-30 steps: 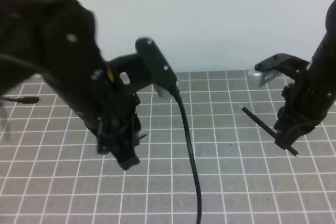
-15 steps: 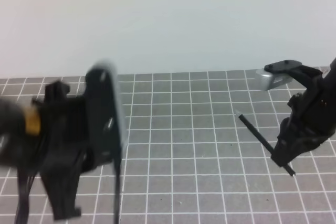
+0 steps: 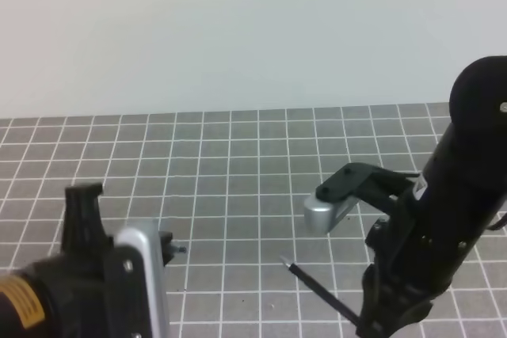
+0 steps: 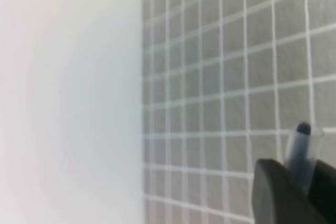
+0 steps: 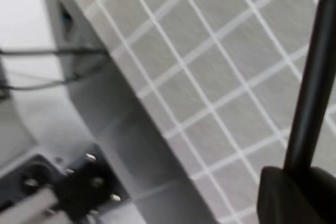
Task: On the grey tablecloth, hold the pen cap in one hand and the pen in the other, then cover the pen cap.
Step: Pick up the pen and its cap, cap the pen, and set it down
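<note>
Nearest the high camera, at the bottom left, the left arm fills the corner with its black body, a yellow band and a silver-edged wrist camera; its tool point(image 4: 302, 179) is closed on the pen cap point(image 4: 300, 148), which the left wrist view shows as a short translucent grey tube with a dark rounded end poking out between the dark fingers point(image 4: 273, 192), above the grey tablecloth point(image 4: 220, 77). In the high view a small dark stub point(image 3: 176, 248) sticks out to the right of that arm, too small to tell clearly. A little farther right, the right arm leans in from the lower right, its silver wrist camera point(image 3: 326, 213) pointing left and its tool point(image 3: 372, 324) low at the picture's bottom edge, shut on the pen point(image 3: 317, 287). The pen slants up and to the left from the grip, its silver tip free and held above the grey tablecloth point(image 3: 238, 156); the right wrist view shows the black shaft rising from the clamped fingers point(image 5: 294, 198). The two tools are well apart. Beyond them the gridded cloth runs back to a pale plain wall. Compared with a second ago, the left arm has dropped from the upper left and centre to the lower left corner, its black cable has left the middle, and the right arm has moved inward and down with the pen.
</note>
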